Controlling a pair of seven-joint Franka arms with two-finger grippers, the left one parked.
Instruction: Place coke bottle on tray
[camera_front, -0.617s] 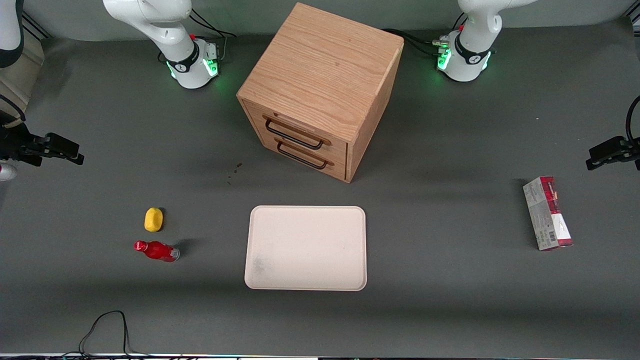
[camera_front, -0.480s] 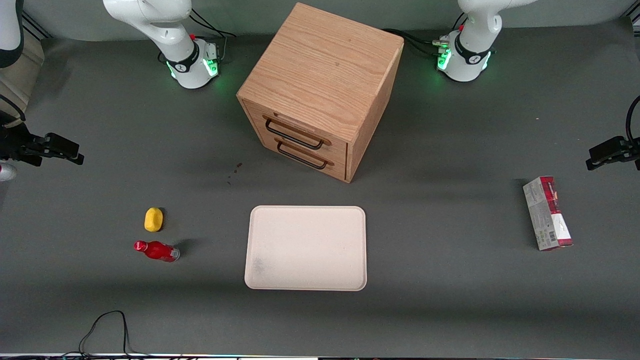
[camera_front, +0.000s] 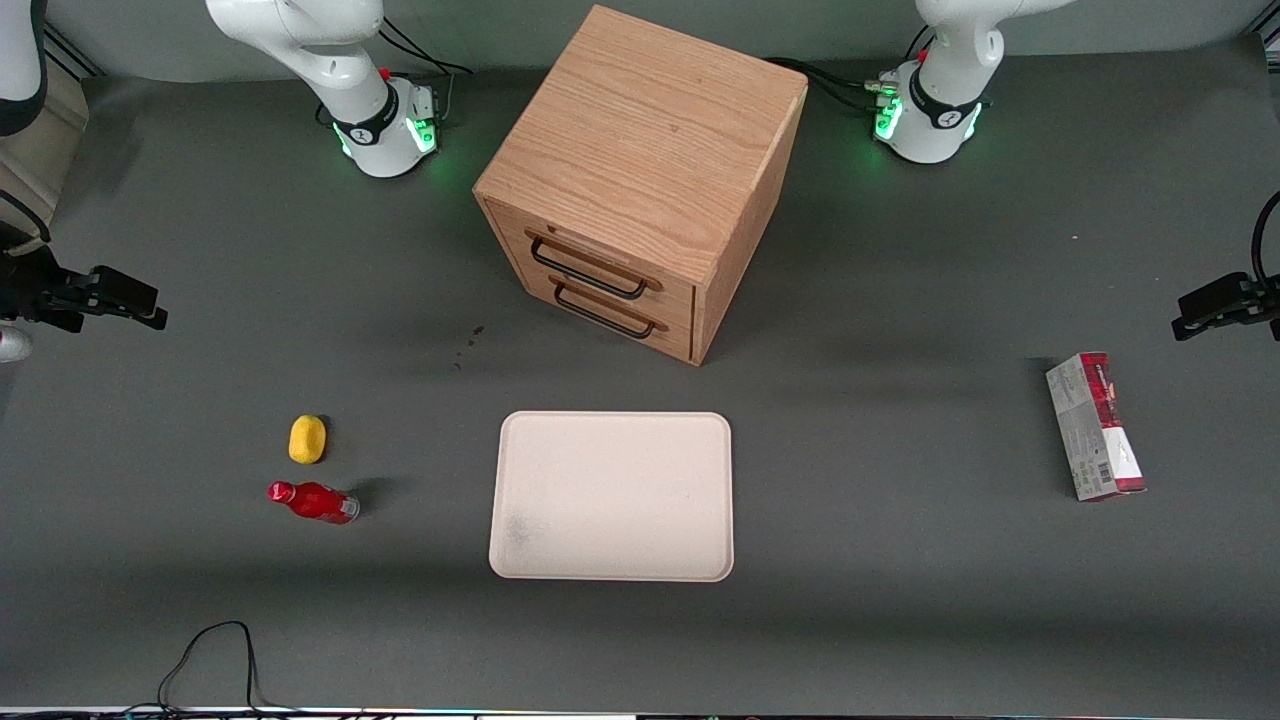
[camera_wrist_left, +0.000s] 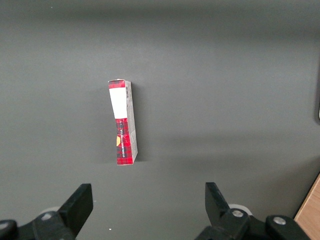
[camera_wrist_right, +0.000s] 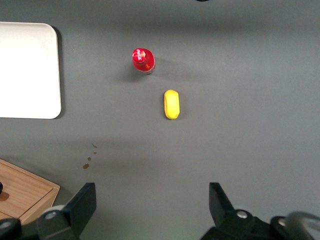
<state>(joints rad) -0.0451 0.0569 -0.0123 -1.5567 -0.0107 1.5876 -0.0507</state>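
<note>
Nothing on the table (camera_front: 900, 620) has shifted since the earlier frames. Standing upright, the bottle (camera_front: 312, 502) is on the table near the lump (camera_front: 307, 439), nearer the front camera than it, and well apart from the tray (camera_front: 612, 496). High at the working arm's end, the gripper (camera_wrist_right: 152, 206) hangs with fingers (camera_wrist_right: 82, 204) spread wide, holding nothing.

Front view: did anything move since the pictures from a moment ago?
Nothing visibly moved. The coke bottle stands on the table beside the yellow lump, not on the tray. The pincer hangs open, high above the table, as the wrist view shows, holding nothing. The cabinet and the carton are where they were.
</note>
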